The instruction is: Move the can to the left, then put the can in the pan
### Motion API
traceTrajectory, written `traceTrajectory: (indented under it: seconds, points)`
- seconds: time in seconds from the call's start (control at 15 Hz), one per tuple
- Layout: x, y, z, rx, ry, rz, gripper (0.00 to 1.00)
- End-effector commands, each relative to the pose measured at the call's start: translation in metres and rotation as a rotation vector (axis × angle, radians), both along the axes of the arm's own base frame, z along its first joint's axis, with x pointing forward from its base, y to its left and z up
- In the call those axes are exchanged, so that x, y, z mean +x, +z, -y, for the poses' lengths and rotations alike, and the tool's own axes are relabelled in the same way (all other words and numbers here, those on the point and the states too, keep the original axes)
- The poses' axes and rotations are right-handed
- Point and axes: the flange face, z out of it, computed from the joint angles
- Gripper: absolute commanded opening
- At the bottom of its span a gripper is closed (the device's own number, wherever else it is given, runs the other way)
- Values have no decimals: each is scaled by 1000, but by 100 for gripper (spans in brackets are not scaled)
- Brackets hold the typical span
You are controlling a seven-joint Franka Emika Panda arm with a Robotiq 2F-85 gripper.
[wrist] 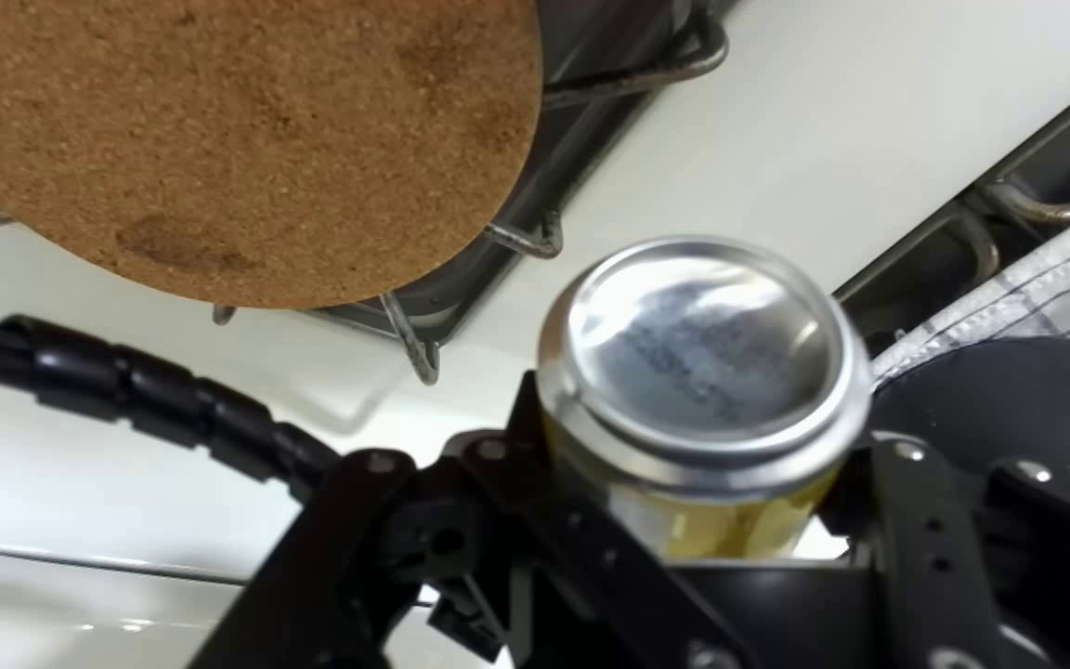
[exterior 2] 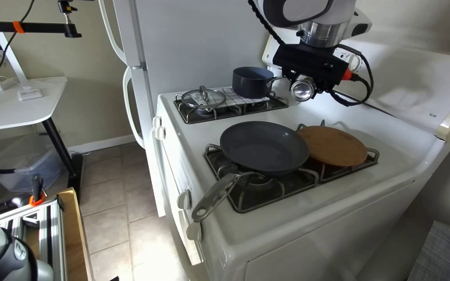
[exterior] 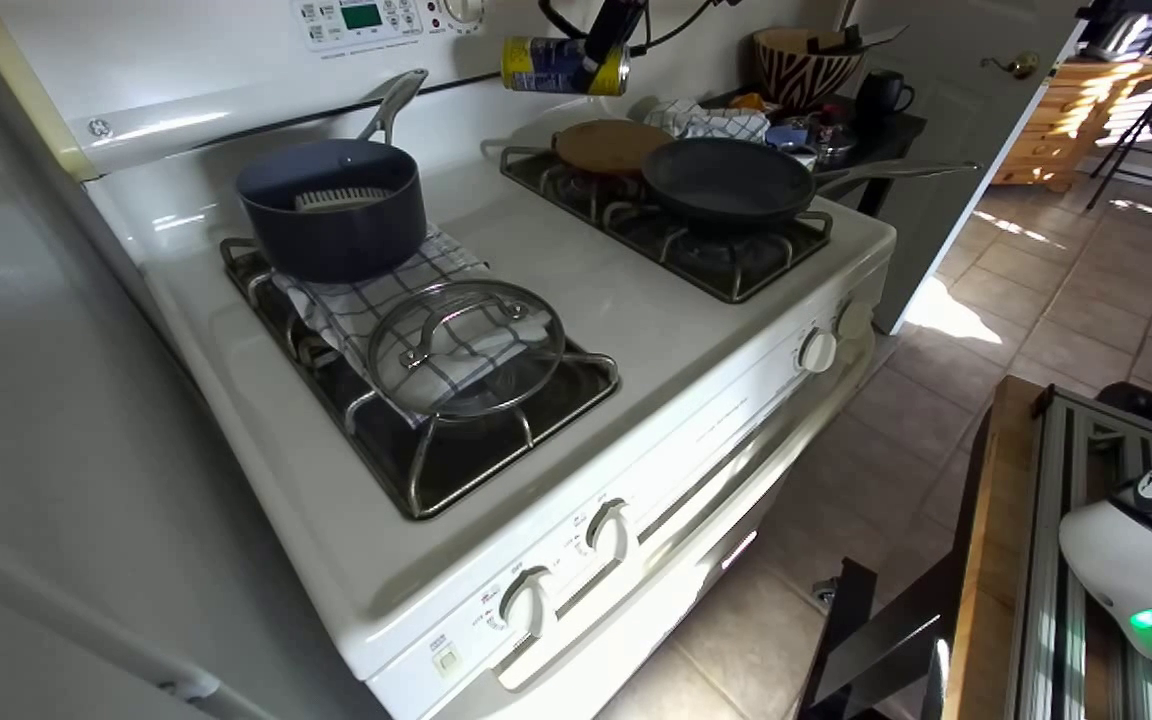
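Observation:
The yellow and blue can (exterior: pixel 539 66) hangs on its side in the air above the back of the stove, near its rear panel. In the wrist view the silver end of the can (wrist: pixel 702 344) faces the camera, and my gripper (wrist: pixel 691 451) is shut on its body, one finger on either side. An exterior view shows the same end of the can (exterior 2: pixel 302 90) under the gripper (exterior 2: pixel 307 82). The black pan (exterior 2: pixel 264 146) rests bare on the front burner of the grate, apart from the can and lower; it is outside the wrist view.
A round cork board (exterior 2: pixel 332 146) lies on the burner behind the pan. Across the stove stand a deep dark-blue pot (exterior: pixel 336 225) with a silver handle and a glass lid (exterior: pixel 466 350) on a checked towel (exterior 2: pixel 231 97). The pan's handle (exterior 2: pixel 215 197) projects past the stove's edge.

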Motion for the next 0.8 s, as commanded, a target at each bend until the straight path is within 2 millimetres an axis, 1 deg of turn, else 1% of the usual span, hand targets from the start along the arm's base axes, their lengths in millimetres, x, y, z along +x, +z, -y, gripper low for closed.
traceTrajectory:
  seconds: [0.0, 0.13, 0.2, 0.33, 0.47, 0.67, 0.73]
  points:
    - [0, 1, -1, -2, 1, -1, 61]
    - [2, -4, 1, -2, -2, -8, 61]
    - [3, -9, 2, -30, 32, 8, 36]
    - [3, -16, 13, -80, 118, 43, 36]
    - [6, -19, 23, -66, 175, 83, 36]
    - [12, -22, 40, -13, 298, 186, 36]
    - [12, -26, 42, 7, 334, 218, 36]
